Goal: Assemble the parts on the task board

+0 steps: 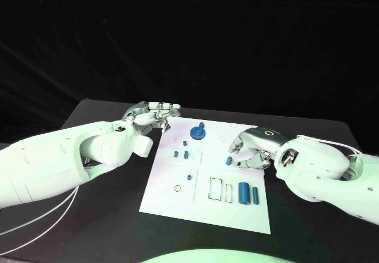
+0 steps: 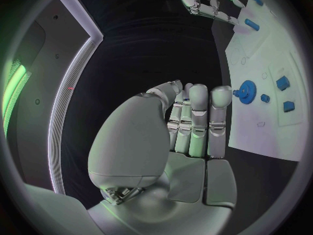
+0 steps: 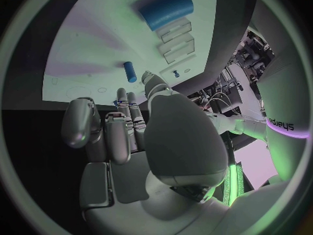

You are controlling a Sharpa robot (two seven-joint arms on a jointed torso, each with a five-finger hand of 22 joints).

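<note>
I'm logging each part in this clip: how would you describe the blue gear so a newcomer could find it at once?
Start at the white task board in the middle of the black table. Go to its far edge, between the left hand and the right hand. The blue gear lies there: a round toothed disc, wider than the small blue pegs and cylinders nearby.

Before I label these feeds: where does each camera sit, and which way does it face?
Head view: above, looking down at the task board; both arms, left robot hand, right robot hand.
Left wrist view: behind its curled hand, facing the board.
Right wrist view: behind its hand, facing the board.
Head and left wrist share the blue gear.
</note>
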